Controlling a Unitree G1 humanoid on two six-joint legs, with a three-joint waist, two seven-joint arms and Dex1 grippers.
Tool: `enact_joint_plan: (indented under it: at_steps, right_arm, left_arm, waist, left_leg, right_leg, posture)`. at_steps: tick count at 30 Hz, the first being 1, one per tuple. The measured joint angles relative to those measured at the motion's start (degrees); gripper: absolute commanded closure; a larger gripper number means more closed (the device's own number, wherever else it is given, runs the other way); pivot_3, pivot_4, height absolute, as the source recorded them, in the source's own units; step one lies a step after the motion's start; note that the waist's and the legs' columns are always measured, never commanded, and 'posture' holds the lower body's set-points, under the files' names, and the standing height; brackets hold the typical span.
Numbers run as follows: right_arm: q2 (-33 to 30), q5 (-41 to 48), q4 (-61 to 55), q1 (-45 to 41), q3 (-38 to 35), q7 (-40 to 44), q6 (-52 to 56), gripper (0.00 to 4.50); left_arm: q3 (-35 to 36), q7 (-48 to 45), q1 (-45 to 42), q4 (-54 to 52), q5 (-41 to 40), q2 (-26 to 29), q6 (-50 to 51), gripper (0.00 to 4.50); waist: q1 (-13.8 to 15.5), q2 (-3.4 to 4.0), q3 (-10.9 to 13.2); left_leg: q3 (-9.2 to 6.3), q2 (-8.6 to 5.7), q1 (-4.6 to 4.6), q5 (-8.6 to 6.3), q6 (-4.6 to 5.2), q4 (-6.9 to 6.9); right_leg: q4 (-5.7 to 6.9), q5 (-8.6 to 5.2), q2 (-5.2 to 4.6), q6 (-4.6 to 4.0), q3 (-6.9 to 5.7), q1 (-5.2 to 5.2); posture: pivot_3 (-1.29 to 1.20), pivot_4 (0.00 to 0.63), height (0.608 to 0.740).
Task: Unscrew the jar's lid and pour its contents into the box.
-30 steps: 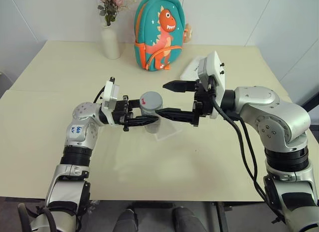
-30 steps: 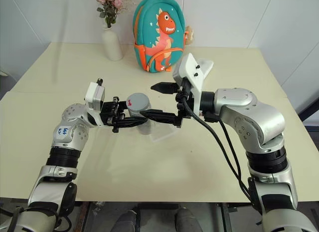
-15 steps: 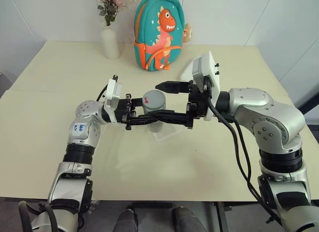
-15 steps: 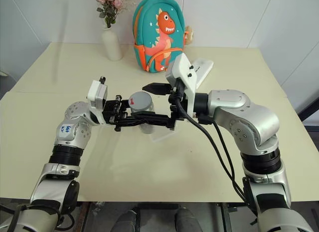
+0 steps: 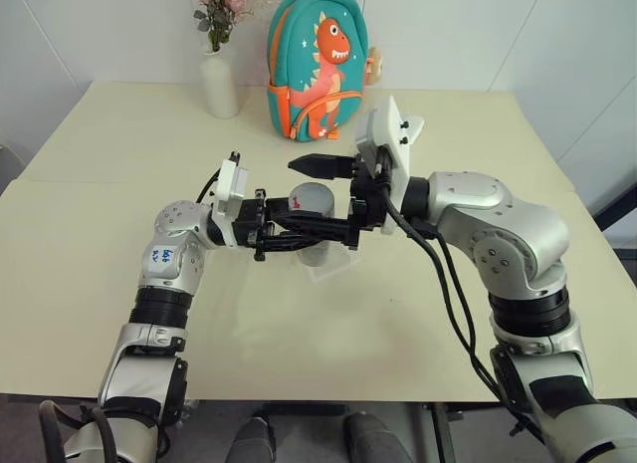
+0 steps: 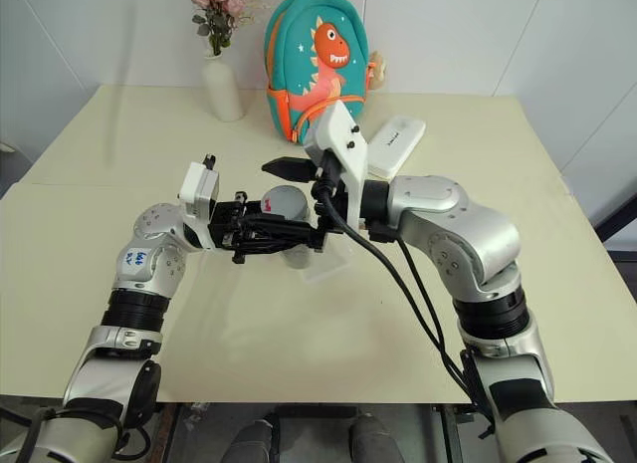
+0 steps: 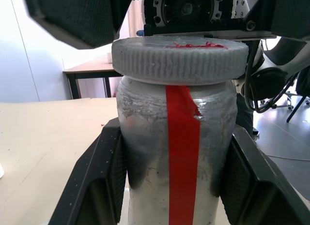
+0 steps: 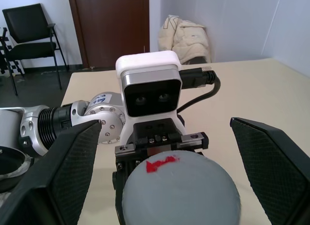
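The jar (image 7: 177, 172) is clamped upright between the fingers (image 7: 99, 186) of the left gripper (image 5: 289, 239) and is held above the table (image 5: 119, 274), over the near edge of the box (image 5: 333, 264). The lid (image 8: 180, 191) is seated on the jar, a red mark on its top. The right gripper (image 5: 311, 196) is spread wide, one finger (image 8: 269, 159) on each side of the lid, neither touching it.

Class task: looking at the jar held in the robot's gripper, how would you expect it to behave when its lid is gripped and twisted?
The jar looks rigid, so it probably won't squash between the left gripper's fingers. Its smooth wall might slip round. The lid's ribbed edge should give the open right gripper purchase.
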Motion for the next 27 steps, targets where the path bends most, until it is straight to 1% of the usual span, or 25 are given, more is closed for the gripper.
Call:
enact_joint_plan:
  at_steps: [14, 27]
  right_arm:
    - [0.6, -4.8, 3.7, 0.0, 1.0, 1.6, -3.0, 0.03]
    - [-2.6, -5.0, 2.8, 0.0, 0.6, 3.6, -2.8, 0.03]
  left_arm:
    - [0.0, 0.0, 0.0, -0.1, 0.0, -0.2, 0.0, 2.32]
    - [0.0, 0.1, 0.0, -0.1, 0.1, -0.2, 0.0, 2.32]
  waist:
    - [0.0, 0.0, 0.0]
    - [0.0, 0.0, 0.0]
  left_leg:
    - [0.0, 0.0, 0.01, 0.0, 0.0, 0.0]
    - [0.0, 0.0, 0.01, 0.0, 0.0, 0.0]
  right_leg:
    - [0.01, 0.0, 0.0, 0.0, 0.0, 0.0]
    - [0.01, 0.0, 0.0, 0.0, 0.0, 0.0]
  posture:
    - [0.0, 0.15, 0.74]
    - [0.0, 0.15, 0.74]
